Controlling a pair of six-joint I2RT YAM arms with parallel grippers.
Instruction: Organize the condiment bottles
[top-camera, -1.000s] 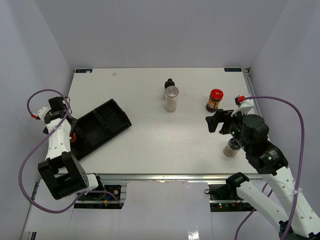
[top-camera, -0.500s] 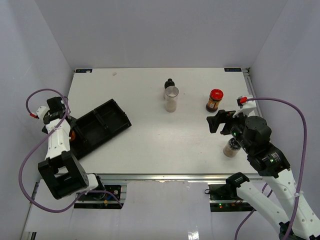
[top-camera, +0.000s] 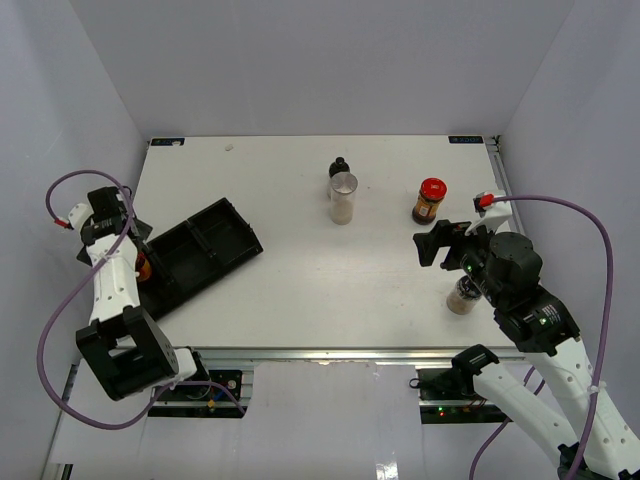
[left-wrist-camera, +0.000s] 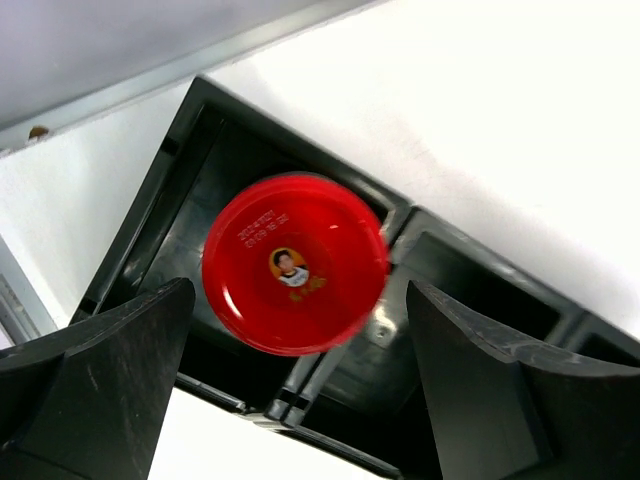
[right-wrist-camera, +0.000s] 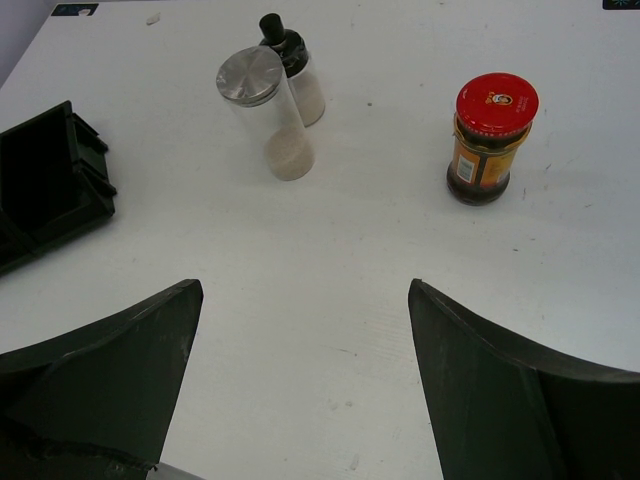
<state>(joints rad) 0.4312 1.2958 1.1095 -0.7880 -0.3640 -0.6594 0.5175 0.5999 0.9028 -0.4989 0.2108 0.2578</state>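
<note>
Seats red-capped clear jar (left-wrist-camera: 295, 262) in eight-o'clock cell of flat black tray (left-wrist-camera: 460, 285), with left gripper (left-wrist-camera: 300, 292) spread astride. Holds right gripper (right-wrist-camera: 305, 300) open, empty, facing twelve o'clock.

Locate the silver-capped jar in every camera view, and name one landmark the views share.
Top external: silver-capped jar stands mid-table toward the far edge, just in front of the black-capped bottle.
Left wrist: not in it.
Right wrist: silver-capped jar at upper left, same bottle behind it.
Shared landmark: black tray, at the table's left in top external, filling the left wrist view, at the right wrist view's left edge.
</note>
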